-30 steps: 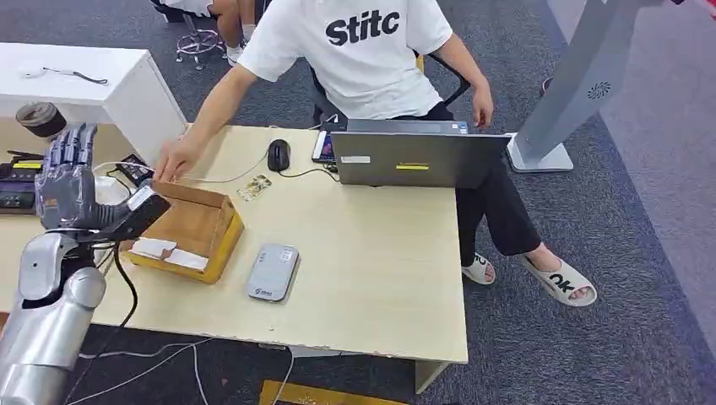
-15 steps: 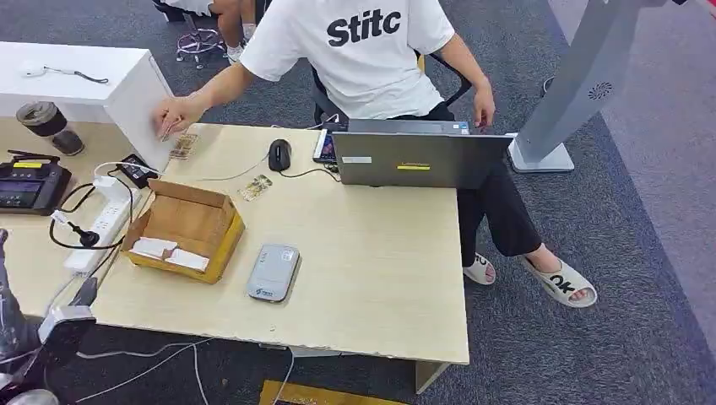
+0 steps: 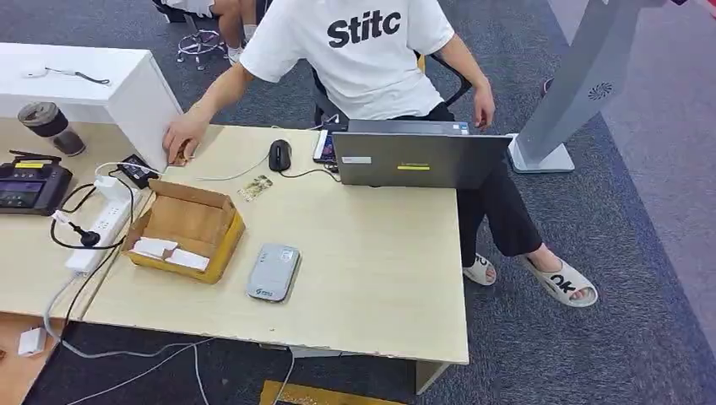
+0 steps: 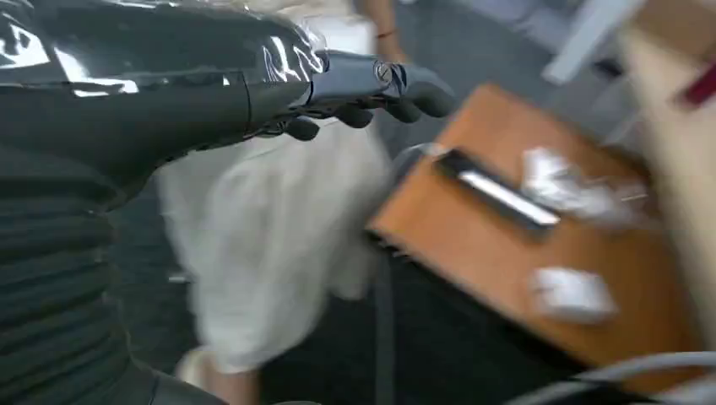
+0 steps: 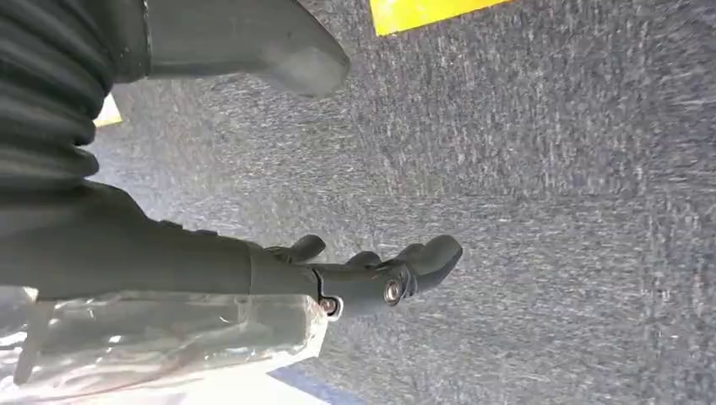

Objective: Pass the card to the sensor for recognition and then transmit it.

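Left hand (image 4: 355, 93) extended from its ribbed grey wrist cover, dark fingers (image 4: 422, 94) loosely curled and holding nothing, right hand (image 5: 338, 253) hanging, thumb apart from its gently curled, empty fingers (image 5: 431, 257)

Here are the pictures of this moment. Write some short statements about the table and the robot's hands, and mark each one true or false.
1. The grey card reader lies inside the cardboard box. False: it lies on the table, beside the box.
2. The laptop is open. True.
3. The right hand holds a card. False: it holds nothing.
4. A person's hand rests near the table's far edge. True.
5. The left hand holds nothing. True.
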### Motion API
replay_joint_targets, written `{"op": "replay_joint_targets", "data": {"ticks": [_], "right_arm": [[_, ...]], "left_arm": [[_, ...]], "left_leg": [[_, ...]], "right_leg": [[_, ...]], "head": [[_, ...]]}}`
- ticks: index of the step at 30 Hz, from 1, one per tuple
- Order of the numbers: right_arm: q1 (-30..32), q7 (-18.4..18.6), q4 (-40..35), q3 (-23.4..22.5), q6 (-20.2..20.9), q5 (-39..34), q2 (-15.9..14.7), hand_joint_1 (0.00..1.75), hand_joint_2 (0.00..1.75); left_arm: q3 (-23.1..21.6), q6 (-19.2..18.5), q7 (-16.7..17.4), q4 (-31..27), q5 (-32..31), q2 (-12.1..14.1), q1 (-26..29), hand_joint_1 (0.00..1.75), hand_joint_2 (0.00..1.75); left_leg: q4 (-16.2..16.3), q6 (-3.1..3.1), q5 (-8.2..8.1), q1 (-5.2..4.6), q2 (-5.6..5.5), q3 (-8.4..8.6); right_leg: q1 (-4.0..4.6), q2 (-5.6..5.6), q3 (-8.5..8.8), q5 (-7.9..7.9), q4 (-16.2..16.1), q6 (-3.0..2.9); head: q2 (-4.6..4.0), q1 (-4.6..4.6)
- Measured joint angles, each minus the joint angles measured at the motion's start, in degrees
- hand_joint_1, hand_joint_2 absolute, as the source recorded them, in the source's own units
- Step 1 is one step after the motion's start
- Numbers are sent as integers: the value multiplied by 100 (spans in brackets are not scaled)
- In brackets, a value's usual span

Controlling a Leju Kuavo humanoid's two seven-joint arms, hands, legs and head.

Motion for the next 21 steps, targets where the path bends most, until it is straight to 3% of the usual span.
{"op": "replay_joint_targets", "data": {"ticks": [6, 9, 11, 14, 15, 21], "right_arm": [[-5, 179, 7, -70, -24, 105, 2, 0, 175], [-6, 212, 13, -98, -24, 105, 2, 0, 175], [-6, 269, 24, -100, -22, 158, 2, 0, 175], [-8, 463, 33, -100, -33, 382, 4, 0, 175], [-11, 514, 35, -98, -41, 450, 9, 0, 175], [-49, 518, 39, -28, -35, 767, 39, 0, 175]], "left_arm": [[351, 373, 830, 2353, -882, 126, -235, 0, 175], [356, 386, 968, 3055, -1020, 162, -294, 0, 175], [356, 371, 1235, 3422, -1257, 208, -334, 0, 175], [310, 38, 1911, 4014, -1687, 262, -394, 0, 175], [279, -70, 1974, 4173, -1787, 267, -407, 0, 175], [-51, -1238, 1578, 4801, -2360, 275, -511, 0, 175]], "left_leg": [[0, 3, 2, -7, -2, 0], [1, 3, 2, -7, -1, 0], [1, 3, 2, -8, -1, 1], [1, 3, 2, -8, -1, 3], [1, 3, 2, -7, -1, 4], [1, 3, 2, -7, 0, 2]], "right_leg": [[-1, -6, 2, 1, 0, 1], [-1, -6, 3, 1, 0, 2], [-2, -6, 3, 1, 0, 2], [-1, -6, 3, 1, 0, 2], [-1, -6, 2, 1, 0, 1], [-1, -4, 5, 2, 1, 1]], "head": [[0, 0], [0, 0], [0, -2], [0, -4], [0, -2], [0, 0]]}}
